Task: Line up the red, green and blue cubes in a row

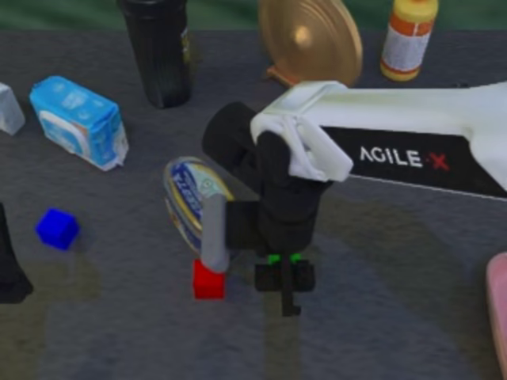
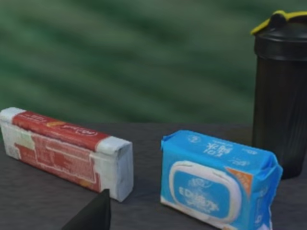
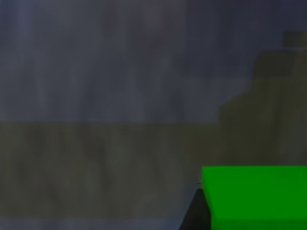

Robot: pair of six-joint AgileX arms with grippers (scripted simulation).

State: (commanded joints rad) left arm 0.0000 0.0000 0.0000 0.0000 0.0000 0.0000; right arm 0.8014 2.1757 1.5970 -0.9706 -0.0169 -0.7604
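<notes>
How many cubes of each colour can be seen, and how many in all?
Red cube: 1
Green cube, mostly hidden under the right gripper in the top view: 1
Blue cube: 1
Total: 3

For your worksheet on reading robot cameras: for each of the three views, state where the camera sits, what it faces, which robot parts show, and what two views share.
Top view: above the table, looking down; the right arm reaches in, its right hand beside the red cube.
Left wrist view: low, facing the blue packet; one dark fingertip shows.
Right wrist view: close to the table; the green cube fills a corner.
Shared: the blue packet appears in top and left wrist views.
</notes>
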